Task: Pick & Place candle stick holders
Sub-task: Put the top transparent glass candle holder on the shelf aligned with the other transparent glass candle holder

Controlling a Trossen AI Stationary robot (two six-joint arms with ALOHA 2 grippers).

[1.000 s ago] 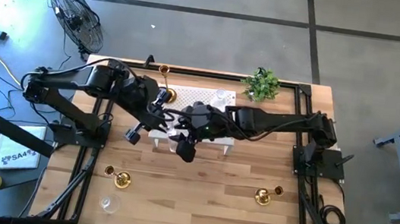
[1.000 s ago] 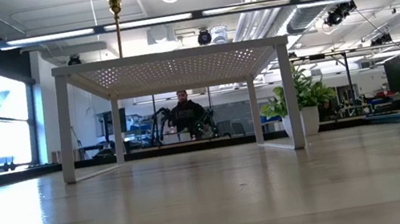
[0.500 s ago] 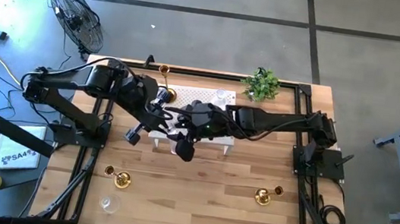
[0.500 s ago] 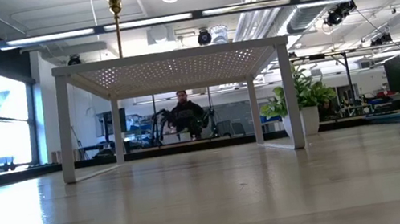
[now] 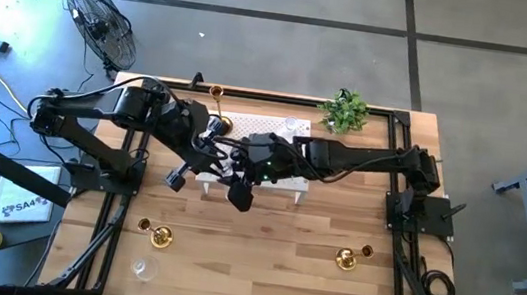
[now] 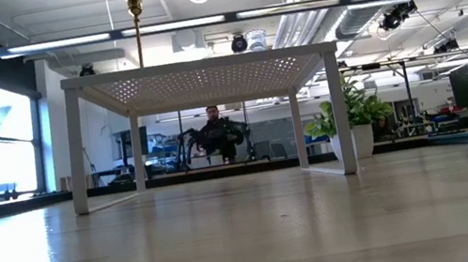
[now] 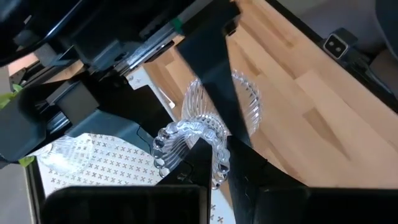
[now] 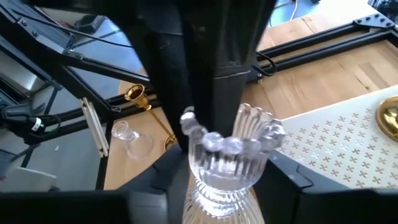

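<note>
1. Since the clear glass candle stick holder (image 7: pixel 208 134) hangs in the air between both arms, treat this as a hand-over. In the left wrist view the left gripper (image 7: pixel 221 165) is clenched on its ribbed rim, and the wooden table (image 7: pixel 323 106) lies below it.
2. In the right wrist view the right gripper (image 8: pixel 224 186) straddles the holder's lower body. It has not clamped yet. It should squeeze squarely on the ribs before the left gripper lets go, because ribbed glass is likely to slip.
3. In the high view both grippers meet over the front edge of the white perforated stand (image 5: pixel 286 130). Once the left has released, draw it straight back so it does not knock the glass sideways.
4. In the low view the stand and a tall brass holder (image 6: pixel 134 3) on it show. Set the glass down upright and clear of that.
</note>
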